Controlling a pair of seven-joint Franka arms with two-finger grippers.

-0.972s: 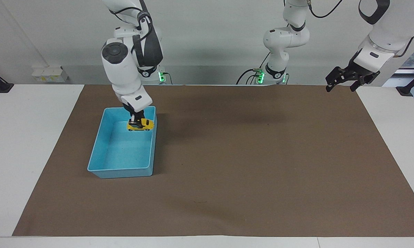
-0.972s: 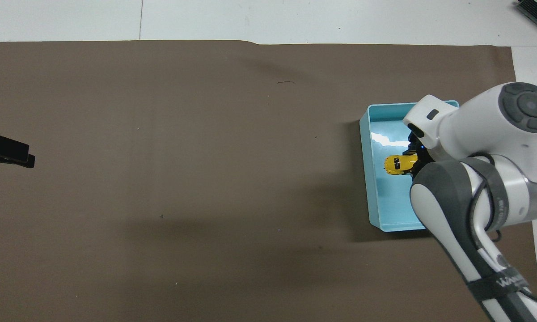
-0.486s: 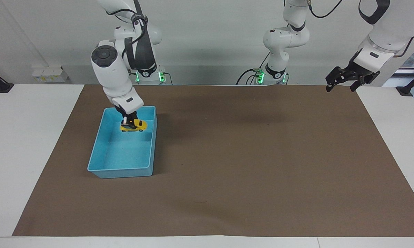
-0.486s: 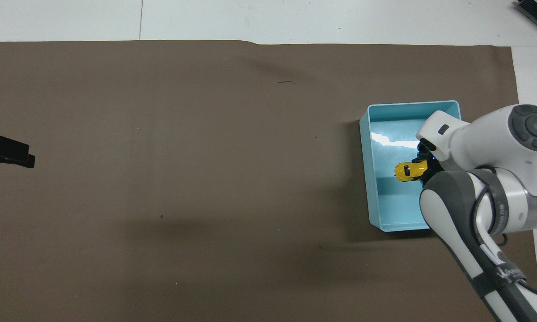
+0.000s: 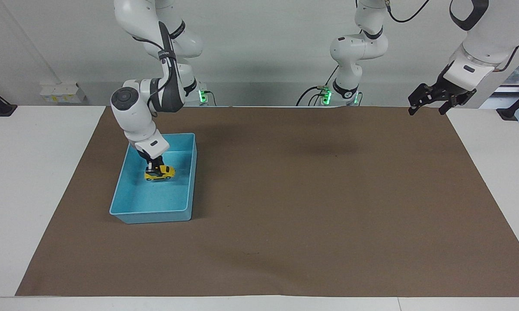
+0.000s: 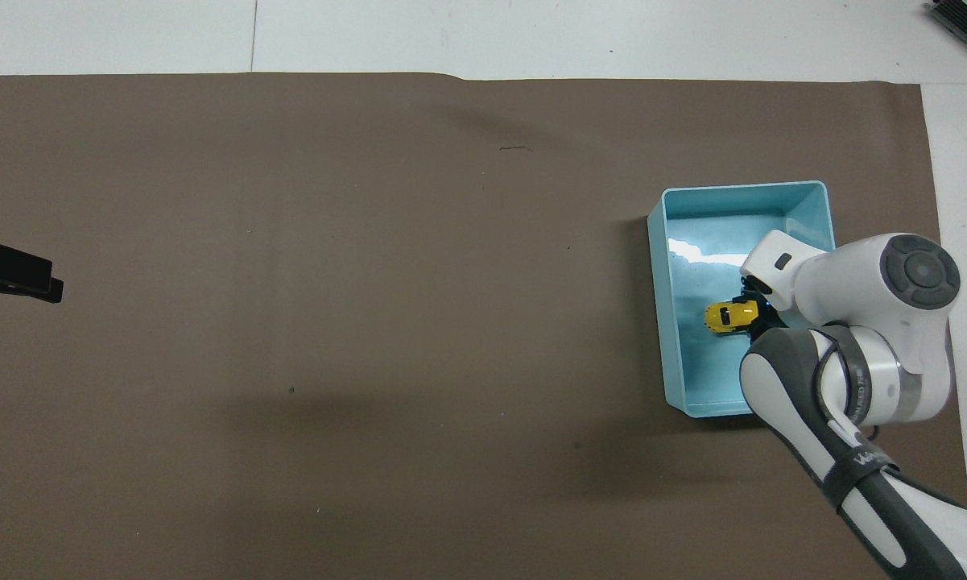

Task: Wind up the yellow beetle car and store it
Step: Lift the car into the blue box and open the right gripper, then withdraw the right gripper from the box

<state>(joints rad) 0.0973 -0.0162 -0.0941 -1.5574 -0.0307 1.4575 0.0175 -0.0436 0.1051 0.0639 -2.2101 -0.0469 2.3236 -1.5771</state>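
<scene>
The right gripper (image 5: 154, 166) is reaching down inside a blue tray (image 5: 121, 196), its fingertips closed tight on the rear end of the yellow beetle car (image 5: 160, 173). The car is level and low in the tray, at or just above the floor; whether its wheels touch cannot be told. From above, the car (image 6: 729, 316) shows in the middle of the tray (image 6: 659, 322), with the gripper (image 6: 755, 316) largely hidden under the white wrist.

The car looks like a tiny, light, rigid toy with a smooth rounded shell, dark windows and small black wheels. Its glossy curves are probably slippery, so pinching across the flat sides of the body, as here, seems the surest hold; the wheels would likely roll away if nudged.

The tray is a rectangular bin of smooth, slightly shiny plastic with upright walls, sitting toward the right arm's end of the table on a matte brown mat (image 5: 311, 207) that covers a white table (image 5: 34, 181).

The left gripper (image 5: 430, 100) waits with fingers spread and empty, raised over the mat's edge at the left arm's end
</scene>
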